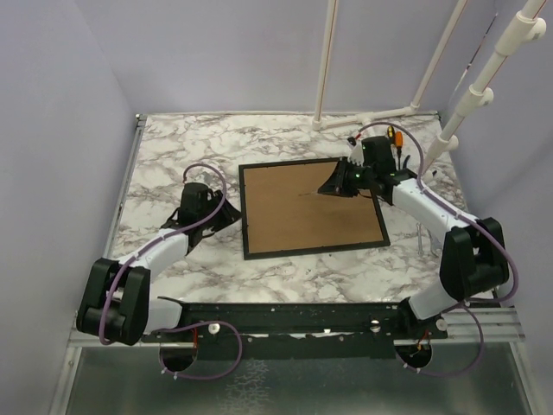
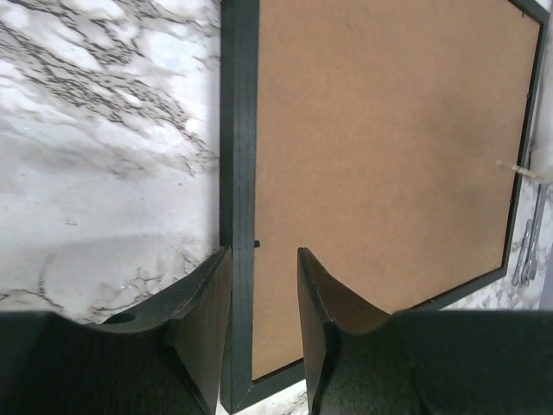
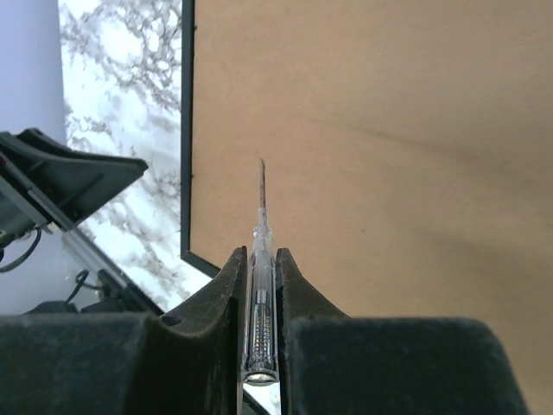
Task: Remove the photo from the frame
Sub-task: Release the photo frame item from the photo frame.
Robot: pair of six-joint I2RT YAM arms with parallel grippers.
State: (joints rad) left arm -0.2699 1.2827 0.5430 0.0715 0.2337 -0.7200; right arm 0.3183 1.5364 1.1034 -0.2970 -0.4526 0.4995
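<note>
The jaws of the right gripper are pressed closed on a slim screwdriver with a clear plastic handle and a thin metal blade. The blade points forward, above the brown board and toward the left border in the top view. The jaws of the left gripper stand moderately open and hold nothing. The black border shows between the fingers; I cannot tell whether they touch it.

Around both grippers lies the large rectangular picture frame with thin black border and brown fibreboard back, face down in the middle of the white marble-patterned table. In the top view the right gripper is over the upper right part of the back, and the left gripper is just beside the left edge. The photo is not visible; I judge it is under the brown back.

The step in hand seems to be releasing the back. A small dark tab sits on the inner edge of the left border. To do it well, the blade should come low and flat under such a tab and push it gently, while the left gripper steadies the border, so that the picture frame does not slide.
</note>
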